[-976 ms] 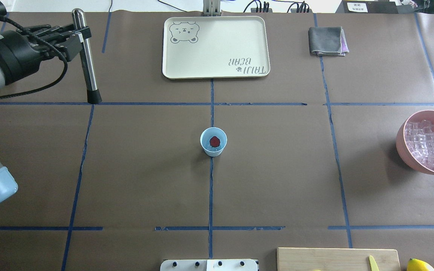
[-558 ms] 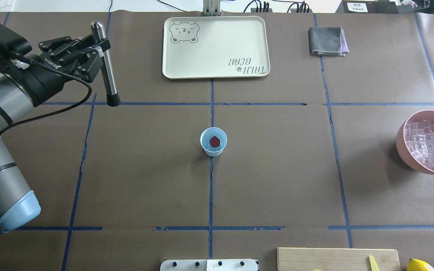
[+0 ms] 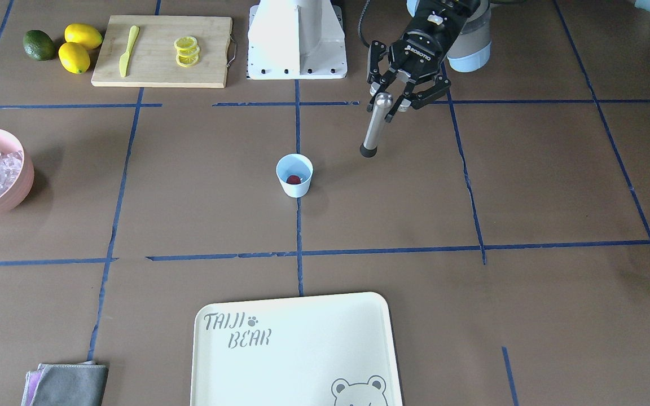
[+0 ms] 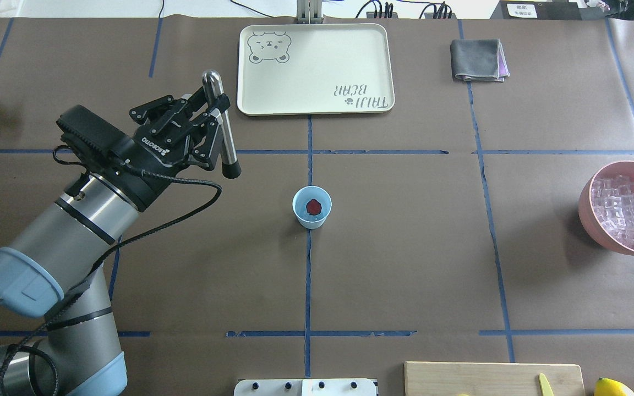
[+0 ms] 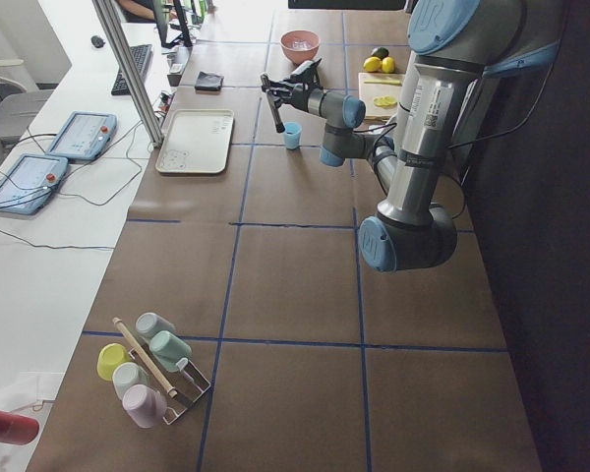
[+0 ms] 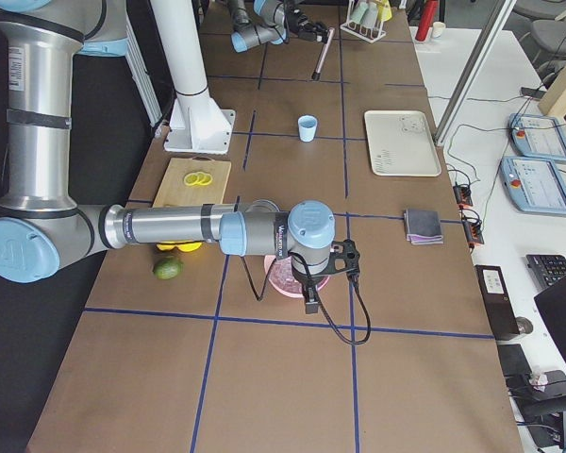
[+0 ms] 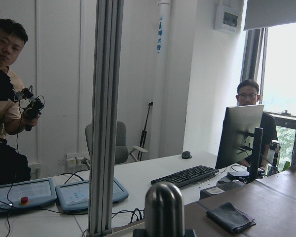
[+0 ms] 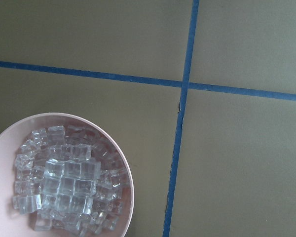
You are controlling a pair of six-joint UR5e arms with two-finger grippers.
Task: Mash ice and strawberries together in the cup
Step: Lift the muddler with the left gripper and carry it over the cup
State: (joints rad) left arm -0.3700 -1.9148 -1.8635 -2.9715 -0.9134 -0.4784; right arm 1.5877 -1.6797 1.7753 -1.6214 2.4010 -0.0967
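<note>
At the left, the left gripper (image 4: 215, 110) is clamped on the upper part of a steel muddler (image 4: 228, 144). The muddler hangs black tip down, to the left of the cup (image 4: 312, 207) at mid-table and a little farther back. The strawberry (image 4: 313, 207) lies in the cup, and no ice shows with it. The step looks like carrying the muddler to the cup; next the tip must line up over the mouth and press straight down without tipping it. At the right, the ice (image 4: 625, 209) fills the bowl (image 4: 585, 204), with the right gripper (image 6: 310, 298) above, though I cannot tell how wide it stands. Since a second ago the muddler has swung from the far-left corner rightward and nearer, while cup and strawberry have stayed put.
</note>
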